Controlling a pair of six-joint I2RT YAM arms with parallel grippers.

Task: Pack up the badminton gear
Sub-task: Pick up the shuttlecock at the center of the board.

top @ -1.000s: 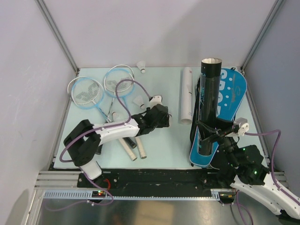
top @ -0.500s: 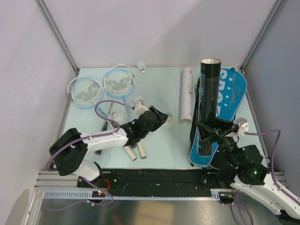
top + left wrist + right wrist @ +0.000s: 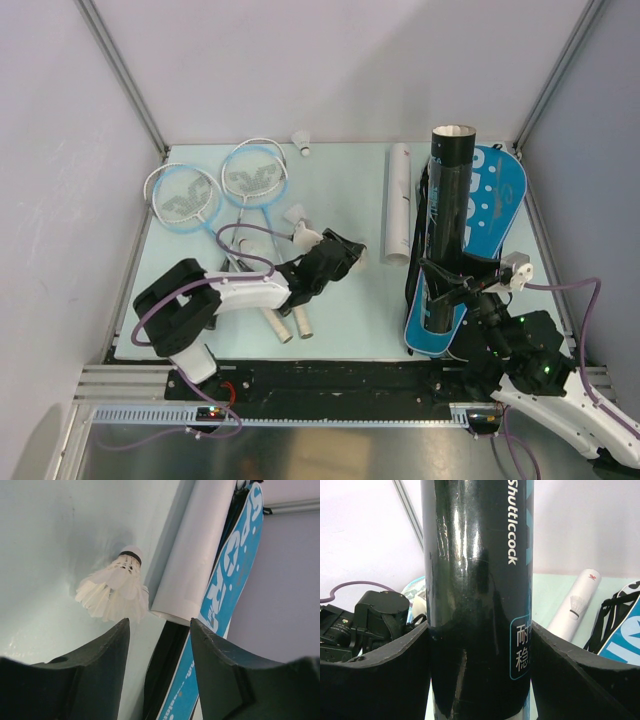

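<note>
Pale green table [image 3: 350, 310] carries everything. Biggest on it, we log a blue racket bag [image 3: 497, 195] lying flat on the right side, white lettering up. Four rackets [image 3: 255, 178] lie in two overlapping pairs at far left, with white and pale-blue heads toward the far edge and handles toward the near edge. The left arm [image 3: 240, 290] crosses over their shafts. The black tube [image 3: 445, 220] stands upright over the near end of the bag, open mouth up. The top view catches that mouth too obliquely, so we cannot tell what it holds. Right gripper [image 3: 480, 630] is clamped on the tube's lower part, a finger pressed to each side. A white tube [image 3: 397, 200] lies flat just left of the bag, running front to back. Left gripper [image 3: 159, 625] sits low at mid-table, jaws parted with nothing between them. We mark three shuttlecocks, all loose on the table. Near shuttlecock [image 3: 117, 585] lies on its side just ahead of the left gripper, right beside the white tube's near end. Middle shuttlecock [image 3: 296, 214] sits beside the racket shafts. Far shuttlecock [image 3: 301, 141] sits at the back edge.
</note>
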